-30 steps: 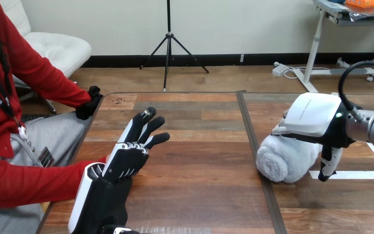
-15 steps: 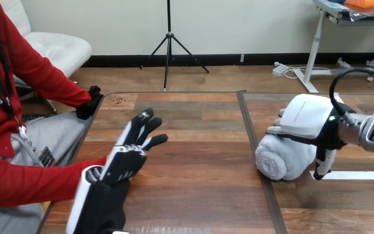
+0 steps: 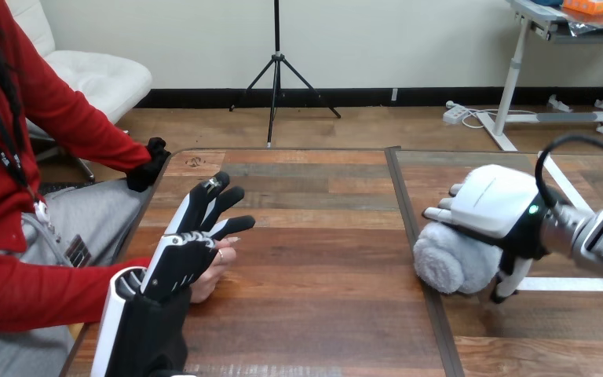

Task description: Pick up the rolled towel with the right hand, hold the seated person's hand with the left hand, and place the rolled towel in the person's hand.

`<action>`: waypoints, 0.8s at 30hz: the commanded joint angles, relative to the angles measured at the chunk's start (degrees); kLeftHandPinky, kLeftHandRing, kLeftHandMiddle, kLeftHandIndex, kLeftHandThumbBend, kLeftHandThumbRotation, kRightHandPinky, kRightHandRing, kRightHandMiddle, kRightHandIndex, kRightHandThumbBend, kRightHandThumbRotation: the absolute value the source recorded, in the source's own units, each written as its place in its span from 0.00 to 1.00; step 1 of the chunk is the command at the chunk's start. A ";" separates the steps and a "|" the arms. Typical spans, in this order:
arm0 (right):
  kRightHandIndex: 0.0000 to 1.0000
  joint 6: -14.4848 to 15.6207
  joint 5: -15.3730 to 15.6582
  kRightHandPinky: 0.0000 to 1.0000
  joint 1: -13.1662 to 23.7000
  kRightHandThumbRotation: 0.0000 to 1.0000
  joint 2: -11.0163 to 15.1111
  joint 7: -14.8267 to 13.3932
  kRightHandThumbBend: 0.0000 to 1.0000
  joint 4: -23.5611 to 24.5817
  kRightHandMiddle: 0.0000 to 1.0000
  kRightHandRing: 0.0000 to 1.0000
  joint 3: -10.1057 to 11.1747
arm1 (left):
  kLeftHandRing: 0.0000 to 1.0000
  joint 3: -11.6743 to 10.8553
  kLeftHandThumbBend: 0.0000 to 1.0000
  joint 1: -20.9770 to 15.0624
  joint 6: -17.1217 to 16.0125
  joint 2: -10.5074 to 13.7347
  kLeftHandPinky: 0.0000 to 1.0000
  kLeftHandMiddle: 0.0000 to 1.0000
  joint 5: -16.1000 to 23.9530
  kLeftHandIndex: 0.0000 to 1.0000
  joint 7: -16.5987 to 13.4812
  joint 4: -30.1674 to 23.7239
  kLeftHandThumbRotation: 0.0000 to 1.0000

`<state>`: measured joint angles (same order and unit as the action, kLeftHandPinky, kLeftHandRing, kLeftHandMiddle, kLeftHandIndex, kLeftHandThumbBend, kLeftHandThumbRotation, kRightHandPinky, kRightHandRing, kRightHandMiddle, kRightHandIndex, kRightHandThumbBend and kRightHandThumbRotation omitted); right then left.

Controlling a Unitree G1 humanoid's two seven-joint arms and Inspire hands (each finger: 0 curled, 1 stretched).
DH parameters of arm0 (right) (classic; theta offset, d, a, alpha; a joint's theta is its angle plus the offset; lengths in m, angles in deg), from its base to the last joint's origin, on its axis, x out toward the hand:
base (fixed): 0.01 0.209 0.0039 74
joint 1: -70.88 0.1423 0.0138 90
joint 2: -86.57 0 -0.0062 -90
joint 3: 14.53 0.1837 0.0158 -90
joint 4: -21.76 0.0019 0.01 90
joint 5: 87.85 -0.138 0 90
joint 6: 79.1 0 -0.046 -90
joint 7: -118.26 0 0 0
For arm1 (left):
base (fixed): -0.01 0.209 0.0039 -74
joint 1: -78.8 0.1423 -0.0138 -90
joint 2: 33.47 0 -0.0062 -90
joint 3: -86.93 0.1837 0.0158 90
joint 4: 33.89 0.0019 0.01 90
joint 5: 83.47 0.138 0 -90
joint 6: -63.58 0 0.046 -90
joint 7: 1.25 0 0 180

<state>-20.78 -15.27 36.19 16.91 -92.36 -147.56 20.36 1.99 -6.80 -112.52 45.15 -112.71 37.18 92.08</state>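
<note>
The white rolled towel (image 3: 449,265) lies on the wooden table (image 3: 322,259) right of its middle seam. My right hand (image 3: 493,206) sits on top of it. Its fingers lie over the towel's top and its thumb (image 3: 509,276) stands apart at the near side, so it is open on the towel. At the left, my left hand (image 3: 179,261) is stretched forward with straight fingers (image 3: 213,203), open. The person's hand (image 3: 220,262) lies on the table just under its palm, and part of it shows at the right of my palm. I see no finger of mine curled round it.
The person's other hand (image 3: 148,163) rests at the table's far left corner. White tape lines (image 3: 589,283) mark the table to the right of the towel. A wide stretch of bare wood lies between my two hands.
My right hand has sunk lower and opened a little over the towel. My left hand has drawn back left, and the person's hand now shows under it. The camera shifted a little.
</note>
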 commanded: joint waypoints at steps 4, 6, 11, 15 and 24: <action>1.00 0.39 -5.37 0.85 -3.32 0.45 -2.85 -1.49 1.00 -0.85 0.95 0.95 3.52 | 0.93 -0.46 1.00 -0.25 0.55 2.70 0.81 0.97 3.38 0.95 -2.90 -3.86 0.71; 1.00 0.19 -6.12 0.83 -3.63 0.42 -3.02 -1.53 1.00 -0.83 0.94 0.94 3.76 | 0.93 -0.06 1.00 0.05 0.98 3.32 0.82 0.97 3.72 0.96 -3.41 -4.31 0.70; 0.95 -0.82 -7.50 0.72 -4.61 0.31 -3.52 -3.82 0.99 -0.71 0.88 0.85 4.02 | 0.93 -1.60 1.00 0.73 0.93 3.60 0.83 0.98 6.65 0.97 -5.41 -5.42 0.70; 0.87 -2.33 -9.02 0.61 -5.22 0.23 -3.85 -3.85 0.93 -0.70 0.80 0.73 4.92 | 0.93 -2.23 1.00 1.74 2.80 4.20 0.83 0.98 8.78 0.97 -6.96 -7.51 0.69; 0.59 -3.11 -9.82 0.38 -6.42 0.06 -4.66 -7.48 0.83 -0.38 0.53 0.43 5.24 | 0.94 -0.39 1.00 3.46 5.47 6.29 0.85 0.98 8.98 0.97 -8.79 -10.62 0.66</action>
<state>-22.19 -23.22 30.77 14.83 -98.99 -148.34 24.22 1.04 -3.02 -108.39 49.91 -104.98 29.56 85.45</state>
